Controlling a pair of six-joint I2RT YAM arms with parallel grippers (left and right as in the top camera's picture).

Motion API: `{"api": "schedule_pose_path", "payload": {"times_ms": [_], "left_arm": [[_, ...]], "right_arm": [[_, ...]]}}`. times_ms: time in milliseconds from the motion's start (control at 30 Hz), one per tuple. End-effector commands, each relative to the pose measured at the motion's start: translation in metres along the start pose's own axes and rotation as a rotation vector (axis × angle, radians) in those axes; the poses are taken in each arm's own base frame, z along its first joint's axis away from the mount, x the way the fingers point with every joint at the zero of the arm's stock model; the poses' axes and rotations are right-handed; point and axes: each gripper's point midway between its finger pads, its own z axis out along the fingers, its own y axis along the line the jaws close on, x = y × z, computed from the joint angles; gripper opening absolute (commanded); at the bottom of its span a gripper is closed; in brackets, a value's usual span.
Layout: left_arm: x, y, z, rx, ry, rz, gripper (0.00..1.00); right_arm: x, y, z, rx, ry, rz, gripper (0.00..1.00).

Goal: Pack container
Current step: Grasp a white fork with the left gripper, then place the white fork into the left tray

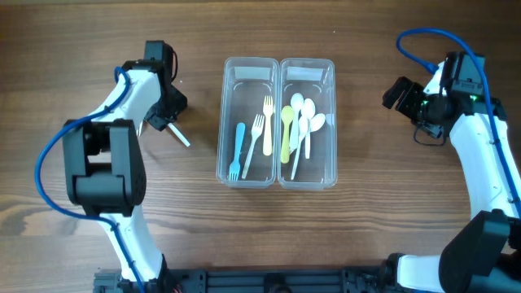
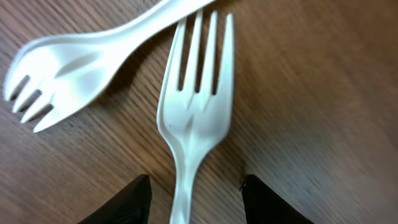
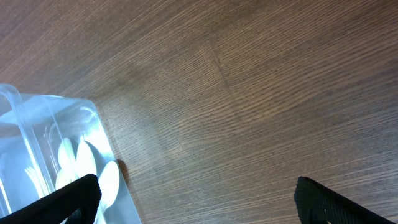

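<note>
Two clear containers stand side by side mid-table. The left container [image 1: 244, 67] holds a blue fork [image 1: 238, 150], a white fork [image 1: 255, 134] and a yellow fork [image 1: 268, 126]. The right container [image 1: 308, 68] holds a yellow-green spoon [image 1: 286, 130] and white spoons [image 1: 307, 122]. My left gripper [image 1: 160, 120] is open and low over two white forks on the table. One fork [image 2: 194, 118] has its handle between the fingers [image 2: 196, 202], and the other fork [image 2: 68, 68] lies across it. My right gripper [image 1: 397, 92] is open and empty [image 3: 199, 202], right of the containers.
A white fork handle [image 1: 181, 137] sticks out from under my left gripper. In the right wrist view a container corner [image 3: 25, 102] with white spoons [image 3: 81, 165] sits at the left. Bare wooden table [image 1: 374, 212] surrounds the containers.
</note>
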Motion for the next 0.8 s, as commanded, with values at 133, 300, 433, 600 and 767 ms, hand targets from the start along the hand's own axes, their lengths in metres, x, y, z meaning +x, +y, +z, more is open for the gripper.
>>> {"api": "schedule_pose_path", "payload": {"times_ms": [133,300,433,600,767], "left_arm": [[0.008,0.014,0.016,-0.062,0.036,0.022,0.26],[0.015,0.017,0.013,-0.069,0.065,0.025,0.04],[0.009,0.013,-0.014,-0.039,0.058,0.125,0.04],[0.014,-0.035,-0.107,0.264,0.089,0.338,0.04],[0.058,-0.081,-0.181,0.444,-0.063,0.783,0.04]], "right_arm": [[0.002,0.003,0.001,-0.007,0.012,-0.001,1.0],[0.002,0.003,0.001,-0.008,0.011,-0.001,1.0],[0.001,0.004,0.001,-0.009,0.009,0.001,1.0],[-0.001,0.004,0.001,-0.008,0.002,0.001,1.0],[-0.001,0.004,0.001,-0.008,0.0,0.0,1.0]]}}
